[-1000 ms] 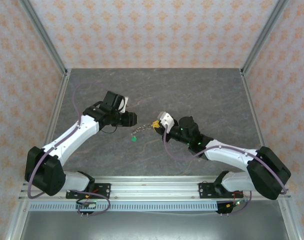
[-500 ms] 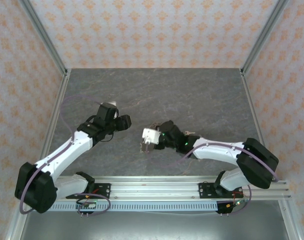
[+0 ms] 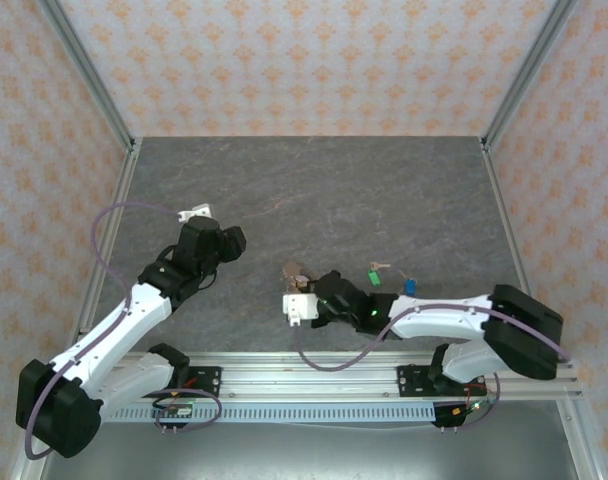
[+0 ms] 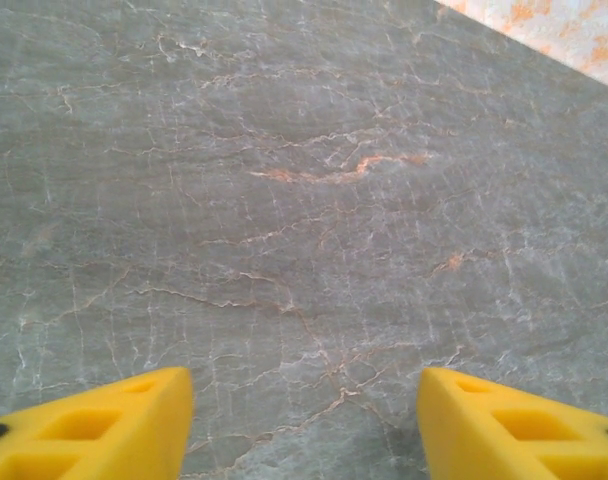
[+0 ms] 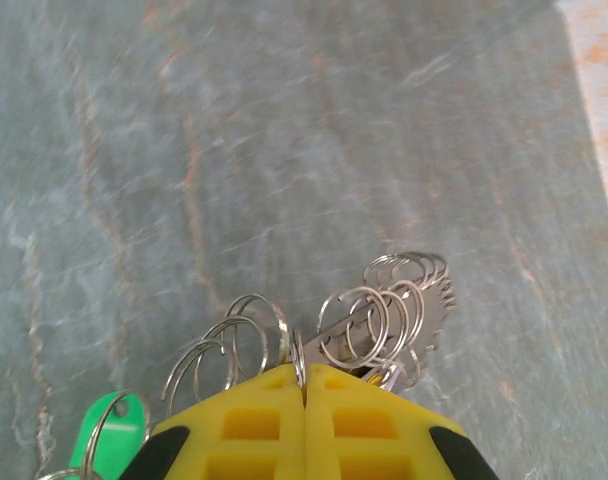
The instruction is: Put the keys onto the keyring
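Pulled back left, the left gripper (image 4: 304,425) is held with jaws parted over the grey marbled table (image 4: 314,200). The right gripper (image 5: 304,385), drawn nearer, is clamped by its jaws onto the silver wire keyring (image 5: 374,315) mid-table.

I can read no text, label, brand, number or sign. The green key tag (image 5: 109,435) shows a plain face; the wall (image 3: 304,60) print is ornament only.

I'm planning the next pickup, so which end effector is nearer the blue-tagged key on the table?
Right. The right end effector, shut on the keyring, sits left of the blue-tagged key; the left end effector hovers open, farther left.
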Available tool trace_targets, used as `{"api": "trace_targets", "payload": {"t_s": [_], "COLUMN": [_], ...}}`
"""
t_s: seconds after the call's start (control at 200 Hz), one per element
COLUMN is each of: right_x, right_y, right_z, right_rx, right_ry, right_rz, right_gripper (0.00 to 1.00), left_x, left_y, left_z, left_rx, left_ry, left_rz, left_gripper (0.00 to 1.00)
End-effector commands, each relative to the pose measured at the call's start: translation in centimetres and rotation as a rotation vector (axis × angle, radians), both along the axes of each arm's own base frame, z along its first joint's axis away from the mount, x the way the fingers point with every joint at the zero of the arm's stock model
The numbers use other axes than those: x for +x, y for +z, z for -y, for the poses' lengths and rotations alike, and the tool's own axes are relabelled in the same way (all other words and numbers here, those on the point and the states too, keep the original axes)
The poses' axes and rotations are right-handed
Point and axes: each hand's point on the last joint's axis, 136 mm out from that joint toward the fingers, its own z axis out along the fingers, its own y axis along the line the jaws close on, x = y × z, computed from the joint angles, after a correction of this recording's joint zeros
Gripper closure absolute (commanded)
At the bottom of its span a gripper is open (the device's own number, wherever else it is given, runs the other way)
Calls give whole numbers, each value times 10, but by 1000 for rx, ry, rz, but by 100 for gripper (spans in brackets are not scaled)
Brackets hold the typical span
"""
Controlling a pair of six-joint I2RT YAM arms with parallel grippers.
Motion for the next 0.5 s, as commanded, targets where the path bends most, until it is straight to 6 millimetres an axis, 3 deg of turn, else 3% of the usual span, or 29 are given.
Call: {"api": "trace_targets", "payload": {"t_s": [0.0,0.065,0.16,0.205,0.33,0.495], "right_x": [9,18,17,26,53,77], "right_y": [51,60,45,40,39,61], "right_z": [-2,0,0,1,10,11], "right_rx": [264,319,253,245,172,215], "right_ry": [-55,-86,-82,-143,-290,-328], "right_rz": [-104,-100,-112,-83,157,199], "right_gripper": [100,100,100,100,100,100], "left_x": [4,4,4,4,-2,-7], "left_y": [9,11,14,16,11,3], "left_z": [-7,-5,-3,1,13,22], "left_rx": [11,7,3,-2,-30,-77], "left_ry": [31,23,10,-14,-88,-117], "left_rz": [50,55,56,60,32,-3], "left_gripper": [48,53,61,63,62,56]}}
